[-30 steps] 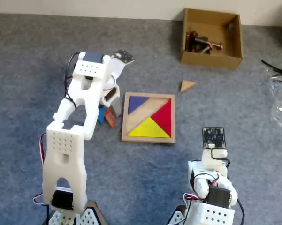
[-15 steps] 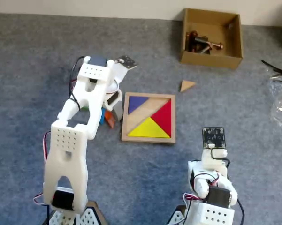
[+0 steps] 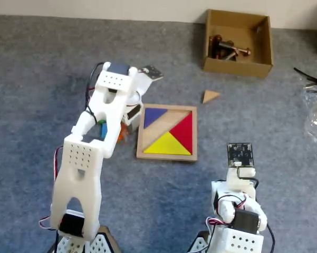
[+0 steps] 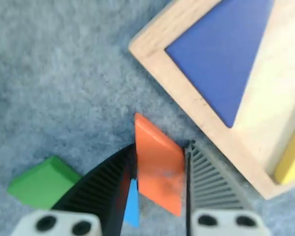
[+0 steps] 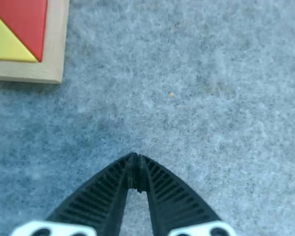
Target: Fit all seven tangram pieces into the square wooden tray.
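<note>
Orange tangram piece (image 4: 159,167) pinched in the left gripper (image 4: 160,147) just left of the part-filled square wooden tray (image 3: 166,156) at centre frame, apparently the fourth placement in hand; next up, clearing the rim and turning to match the bare wooden gap.

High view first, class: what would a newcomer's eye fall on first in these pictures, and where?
The square wooden tray mid-table stands out, partly filled with a blue triangle, a red triangle and a yellow triangle. Beside its blue corner, the left gripper clamps a flat orange piece, with a green piece on the grey carpet nearby.
</note>
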Available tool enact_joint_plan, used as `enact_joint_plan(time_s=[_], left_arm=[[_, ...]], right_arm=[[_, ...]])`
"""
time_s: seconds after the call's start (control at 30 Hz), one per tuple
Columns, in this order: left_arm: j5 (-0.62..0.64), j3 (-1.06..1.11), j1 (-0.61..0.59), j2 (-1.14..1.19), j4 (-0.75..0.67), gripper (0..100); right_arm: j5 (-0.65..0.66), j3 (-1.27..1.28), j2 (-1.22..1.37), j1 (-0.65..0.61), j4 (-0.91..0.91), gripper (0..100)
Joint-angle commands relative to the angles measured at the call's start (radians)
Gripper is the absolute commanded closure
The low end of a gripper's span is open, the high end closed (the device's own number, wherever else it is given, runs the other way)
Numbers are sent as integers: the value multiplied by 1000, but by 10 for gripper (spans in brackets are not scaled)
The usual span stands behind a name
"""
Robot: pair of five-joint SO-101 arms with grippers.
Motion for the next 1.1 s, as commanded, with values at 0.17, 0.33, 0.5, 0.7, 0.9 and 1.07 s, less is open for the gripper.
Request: enact_joint_plan(time_s=[0.17,0.33,0.5,0.7,0.9,1.07], left_arm=[[-8,-48,4,-21,29,919],[-8,-65,5,-41,41,919],[-8,-65,5,-104,44,919],[-8,-65,28,-156,44,919],[-8,-65,120,-194,44,919],[-8,-65,179,-242,44,919]], right_arm=[[-5,110,-8,-4,-27,993],[-5,110,-8,-4,-27,993],[-5,110,-8,-4,-27,993],[-5,110,-8,-4,-27,993],[-5,110,-8,-4,-27,993],[-5,110,-8,-4,-27,993]])
